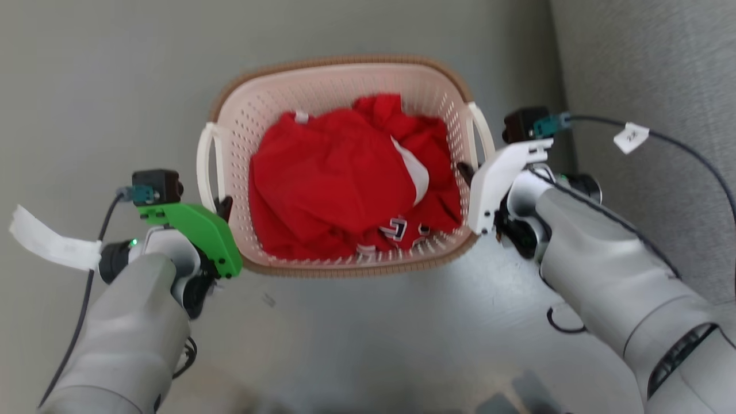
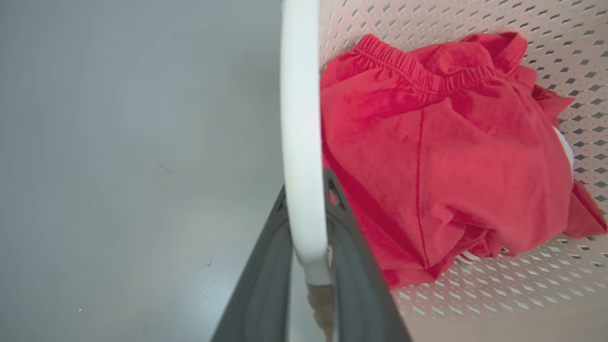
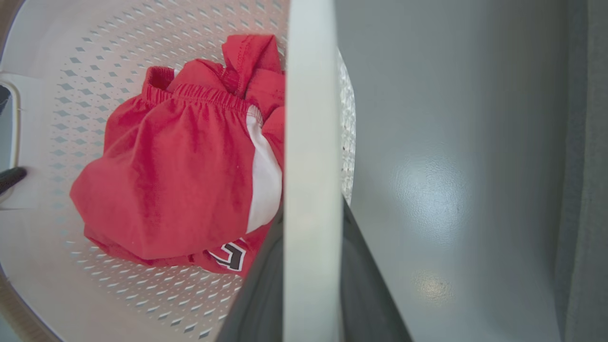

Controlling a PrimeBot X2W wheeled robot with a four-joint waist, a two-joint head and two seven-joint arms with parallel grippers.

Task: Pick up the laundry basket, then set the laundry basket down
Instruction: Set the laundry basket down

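Observation:
The laundry basket (image 1: 345, 61) is cream-white and perforated with a brown rim, and sits centred in the head view over the grey floor. Red clothing (image 1: 339, 178) lies inside it. My left gripper (image 1: 222, 208) is shut on the basket's left white handle (image 2: 299, 142), which runs between the dark fingers (image 2: 354, 266) in the left wrist view. My right gripper (image 1: 467, 172) is shut on the right white handle (image 3: 311, 142), clamped between its fingers (image 3: 365, 285). Whether the basket touches the floor I cannot tell.
A grey textured surface (image 1: 644, 69) rises along the right side, close to my right arm. Open grey floor (image 1: 103, 75) spreads to the left and in front of the basket. Cables with white tags (image 1: 630, 137) hang from both wrists.

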